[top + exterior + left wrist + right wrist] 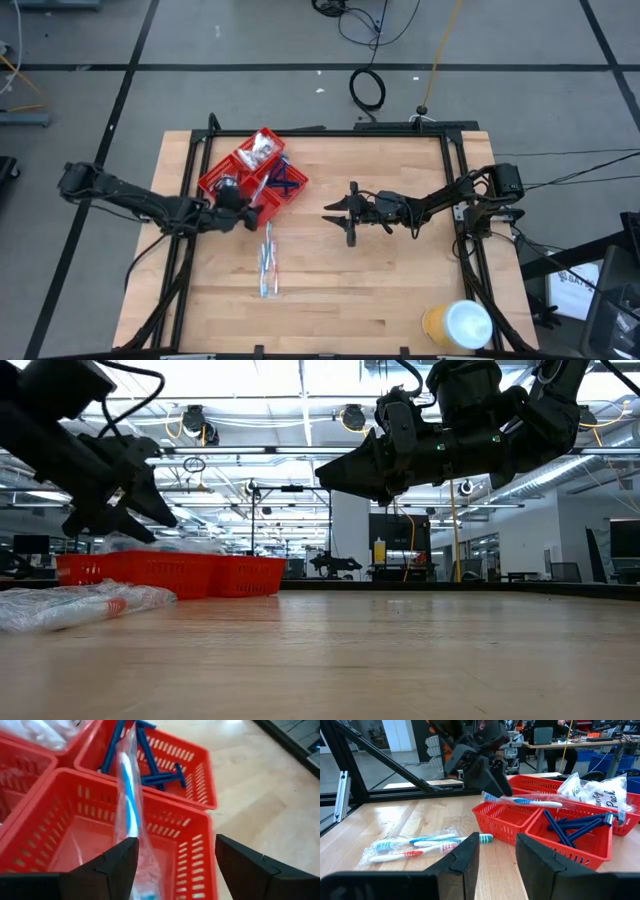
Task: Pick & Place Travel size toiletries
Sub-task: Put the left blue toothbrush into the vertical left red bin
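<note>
The left gripper (243,212) is hovering open-jawed above the red tray (213,181), where a wrapped toothbrush (129,805) is leaning across a compartment. Farther right of the tray, the right gripper (338,215) is waiting, its fingers slightly parted and empty.

Even, bright overhead lighting is provided by ceiling fixtures (345,418); the near tabletop (400,660) is rendered blurred.

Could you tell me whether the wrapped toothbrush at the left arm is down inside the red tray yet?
Only partly. The wrapped toothbrush lies across the rim of the red tray, one end sticking out, beneath the left gripper, whose jaws stand open.
</note>
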